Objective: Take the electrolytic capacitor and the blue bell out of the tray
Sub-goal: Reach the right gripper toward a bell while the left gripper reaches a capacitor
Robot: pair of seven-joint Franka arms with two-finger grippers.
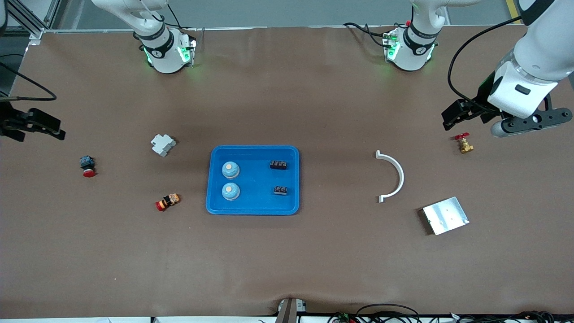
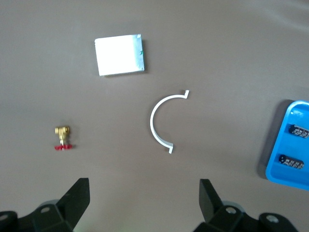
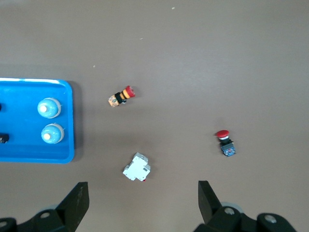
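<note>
A blue tray [image 1: 255, 206] lies at the table's middle. In it sit two pale blue dome-shaped bells [image 1: 230, 169] [image 1: 230, 191] toward the right arm's end and two small black capacitors [image 1: 278, 165] [image 1: 280, 190] toward the left arm's end. The right wrist view shows the bells [image 3: 48, 108] [image 3: 52, 133]; the left wrist view shows the capacitors [image 2: 299, 131] [image 2: 291, 162]. My left gripper [image 1: 450, 117] hangs open and empty above the table's left-arm end, close to a brass valve. Over the other end my right gripper [image 1: 54, 128] is open and empty too.
A white breaker [image 1: 163, 144], a red push button [image 1: 88, 166] and a red-and-yellow button [image 1: 167, 202] lie toward the right arm's end. A white half ring [image 1: 393, 176], a metal plate [image 1: 445, 215] and a brass valve [image 1: 464, 143] lie toward the left arm's end.
</note>
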